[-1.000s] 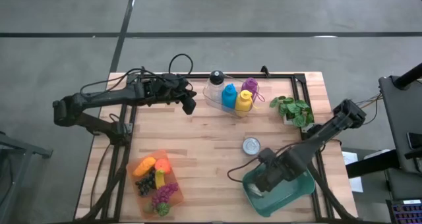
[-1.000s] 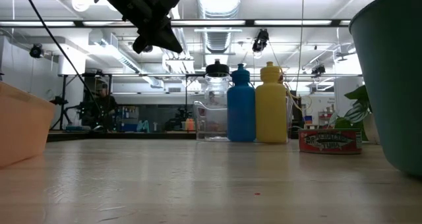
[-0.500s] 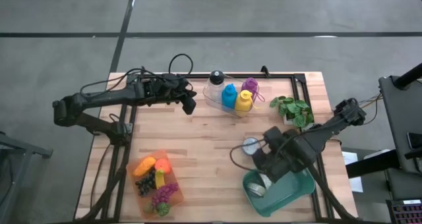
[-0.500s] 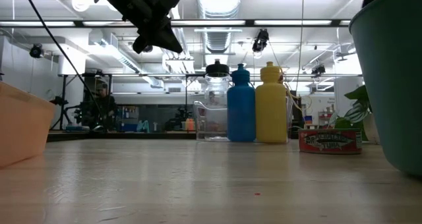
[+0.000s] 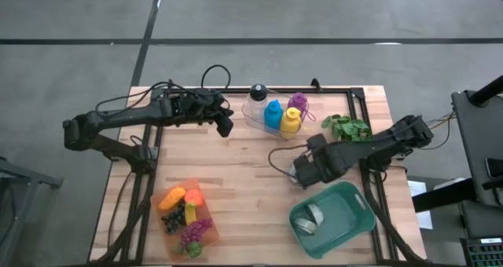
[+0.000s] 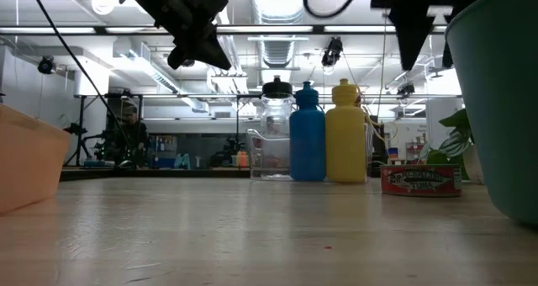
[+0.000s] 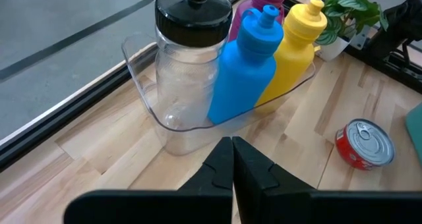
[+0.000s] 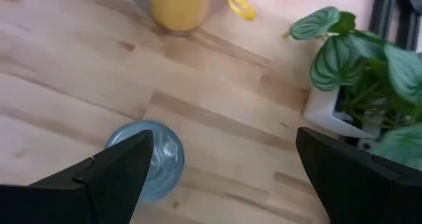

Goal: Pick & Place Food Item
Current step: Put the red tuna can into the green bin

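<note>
Right gripper (image 5: 301,171) hovers above the tin can (image 8: 150,159), jaws spread, can below and between them. Can: round, silver lid, red side, upright on the desk (image 5: 236,169). Left gripper (image 5: 225,126) jaws pressed together.

The counter (image 5: 236,173) is pale wood with a visible grain in straight planks, edged by a black frame. On it, 4 bottles sit in a clear tray (image 7: 161,122): a clear bottle (image 7: 184,72) with a black cap, a blue bottle (image 7: 247,69), a yellow bottle (image 7: 297,43) and a purple bottle (image 5: 298,102). The can (image 7: 364,143) is red on its side with a silver lid. The plant (image 8: 359,59) has green leaves with paler veins in a white pot. The bin (image 5: 346,216) is teal green. The orange tray (image 5: 187,220) holds orange, yellow, dark purple and green food. Both arms are black, and the floor is grey with dark lines.
</note>
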Robot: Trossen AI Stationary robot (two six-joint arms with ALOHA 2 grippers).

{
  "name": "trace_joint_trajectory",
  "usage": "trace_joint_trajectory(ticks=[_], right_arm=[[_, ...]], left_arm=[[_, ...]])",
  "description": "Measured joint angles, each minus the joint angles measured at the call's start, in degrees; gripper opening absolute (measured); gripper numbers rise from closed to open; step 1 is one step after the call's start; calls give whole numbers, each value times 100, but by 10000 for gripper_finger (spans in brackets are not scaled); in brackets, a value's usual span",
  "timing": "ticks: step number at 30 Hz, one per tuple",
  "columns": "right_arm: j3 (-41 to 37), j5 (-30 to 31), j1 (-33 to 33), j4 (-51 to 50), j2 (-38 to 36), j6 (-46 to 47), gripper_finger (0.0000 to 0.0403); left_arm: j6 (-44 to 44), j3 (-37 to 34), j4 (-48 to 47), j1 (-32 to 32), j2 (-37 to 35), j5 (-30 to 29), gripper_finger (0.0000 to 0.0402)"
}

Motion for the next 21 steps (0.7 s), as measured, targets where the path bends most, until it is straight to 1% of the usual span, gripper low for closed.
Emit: trace_joint_trajectory(ticks=[3, 7, 13, 16, 21], right_arm=[[-303, -2, -196, 358, -3, -17, 371], [-763, -108, -352, 1149, -5, -396, 371], [-1605, -836, -497, 2691, -5, -1008, 371], [-2009, -1080, -584, 3225, -5, -954, 371], [-2405, -1431, -714, 3344, -5, -528, 371]], left_arm=[[0, -2, -7, -1, 0, 0, 1], [0, 0, -9, 0, 0, 0, 1], [0, -1, -9, 0, 0, 0, 1], [2, -1, -12, 0, 0, 0, 1], [2, -1, -12, -1, 0, 0, 1]])
